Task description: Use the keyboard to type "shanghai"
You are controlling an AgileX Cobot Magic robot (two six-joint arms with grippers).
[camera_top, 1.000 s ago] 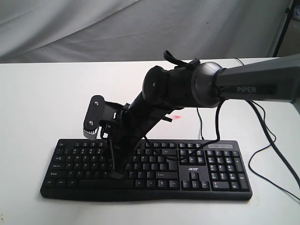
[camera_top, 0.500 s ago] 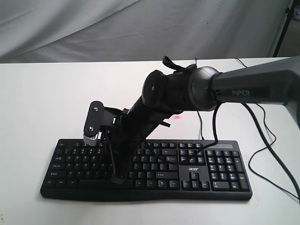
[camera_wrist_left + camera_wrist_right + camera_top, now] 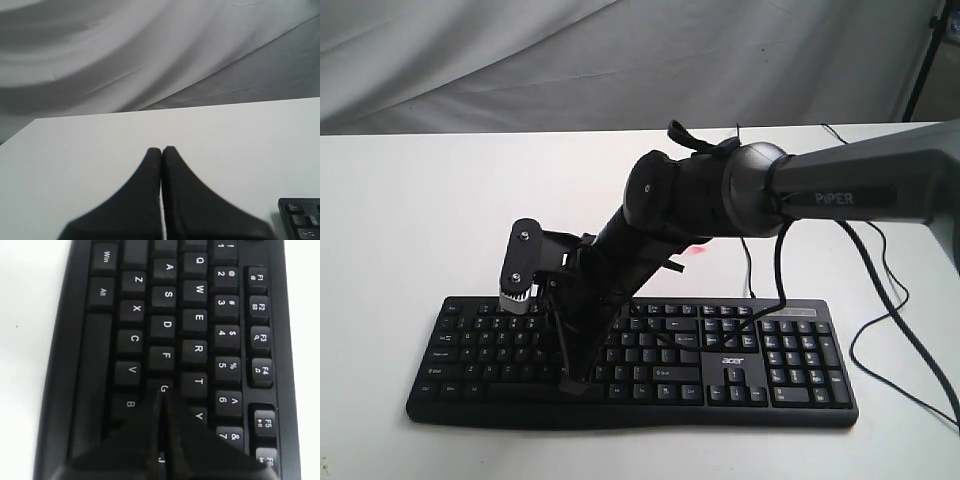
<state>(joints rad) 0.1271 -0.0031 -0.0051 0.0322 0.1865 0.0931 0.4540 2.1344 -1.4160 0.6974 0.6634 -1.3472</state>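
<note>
Reaching in from beyond the keyboard's number-pad end, the right arm [image 3: 720,195] slants down over the keys, with white "PiPER" lettering [image 3: 835,198] on its grey upper link. The keyboard [image 3: 770,370] lies flat on the white counter [image 3: 420,200], its long front edge facing the exterior view and the small white "acer" logo [image 3: 734,358] just beside the number pad.

The right pincer [image 3: 570,378] comes down on the letter block, well away from the number pad, and its two black fingers are pressed together with nothing between them. In the right wrist view the right pincer [image 3: 161,395] has its tips at the G key [image 3: 163,388], with F, H-side keys and the row of R, T and Y close around on the keyboard [image 3: 165,295]. Whether the tips press the key or only sit on it cannot be told. A black bracket with a silver end [image 3: 520,265] juts from the wrist above the keyboard's far-left rows.

The left pincer [image 3: 161,150] hangs over bare counter [image 3: 75,150] beside the keyboard, its fingers also together and gripping nothing; only one corner of the keyboard [image 3: 300,220] shows there. Thin black cables [image 3: 880,320] trail on the counter past the keyboard's number-pad end. A small red mark [image 3: 697,250] sits behind the keyboard, and grey cloth [image 3: 520,60] hangs beyond the counter.
</note>
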